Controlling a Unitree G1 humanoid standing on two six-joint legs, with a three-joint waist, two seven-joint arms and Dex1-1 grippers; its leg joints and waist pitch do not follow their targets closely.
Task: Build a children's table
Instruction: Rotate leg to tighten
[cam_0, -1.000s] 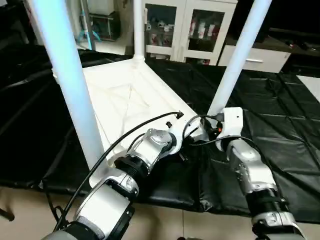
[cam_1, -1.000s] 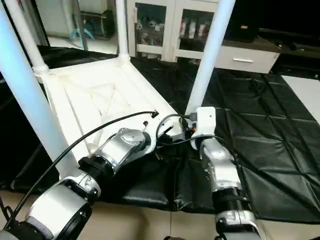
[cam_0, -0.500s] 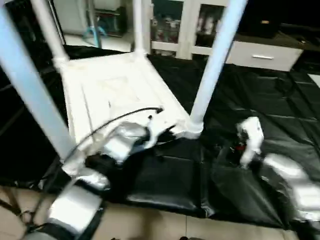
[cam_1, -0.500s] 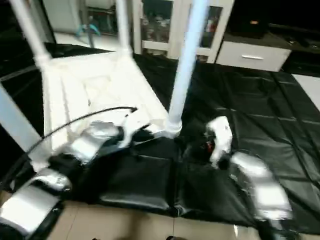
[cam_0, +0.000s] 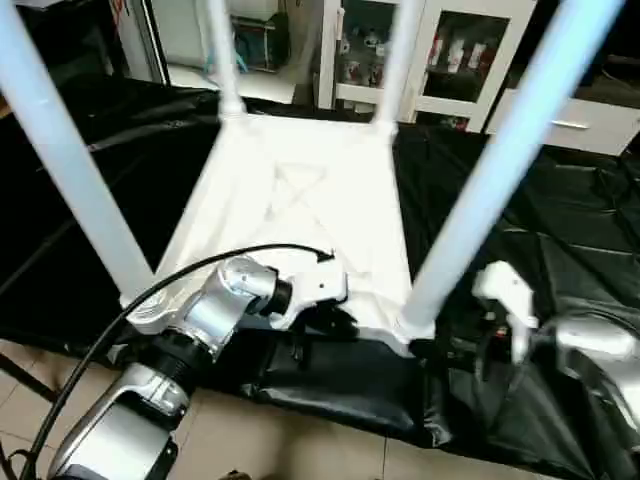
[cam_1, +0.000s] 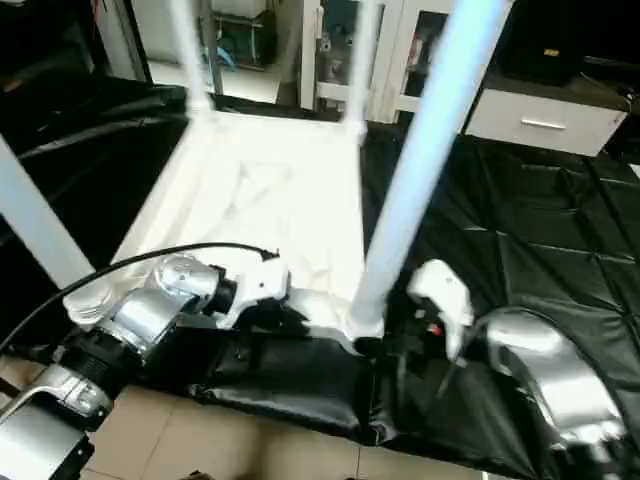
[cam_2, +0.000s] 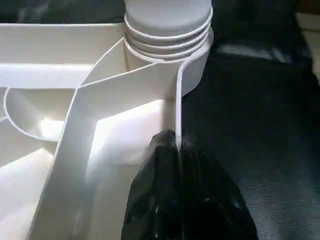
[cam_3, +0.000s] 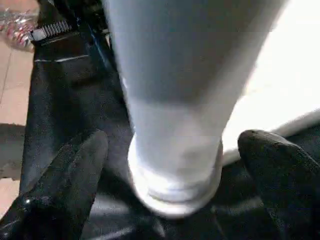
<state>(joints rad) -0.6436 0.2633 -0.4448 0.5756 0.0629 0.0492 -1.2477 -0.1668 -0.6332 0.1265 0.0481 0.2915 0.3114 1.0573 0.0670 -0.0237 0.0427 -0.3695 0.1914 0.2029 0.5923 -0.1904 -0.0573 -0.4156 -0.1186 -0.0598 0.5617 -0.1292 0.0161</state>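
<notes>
The white tabletop (cam_0: 300, 200) lies upside down on the black mat, ribbed underside up. All of its legs stand in their corner sockets, with the front right leg (cam_0: 490, 190) and front left leg (cam_0: 70, 170) nearest me. My left gripper (cam_2: 177, 145) is shut on the tabletop's near rim, just beside the front right socket (cam_2: 192, 75). My right gripper (cam_3: 170, 165) is open, one finger (cam_3: 65, 185) on each side of that leg's base (cam_3: 175, 170), not touching it. In the left eye view the right gripper (cam_0: 445, 348) sits low beside the leg.
A black mat (cam_0: 560, 250) covers the floor under the tabletop, with bare tiles (cam_0: 300, 450) in front of it. A white cabinet with glass doors (cam_0: 440, 50) and a low drawer unit (cam_0: 590, 120) stand behind. A black cable (cam_0: 180, 280) arcs over my left forearm.
The tabletop has turned on the mat, so it now lies head-on. My right forearm has drawn back to the right of the front right leg. My left gripper stays at the near rim.
</notes>
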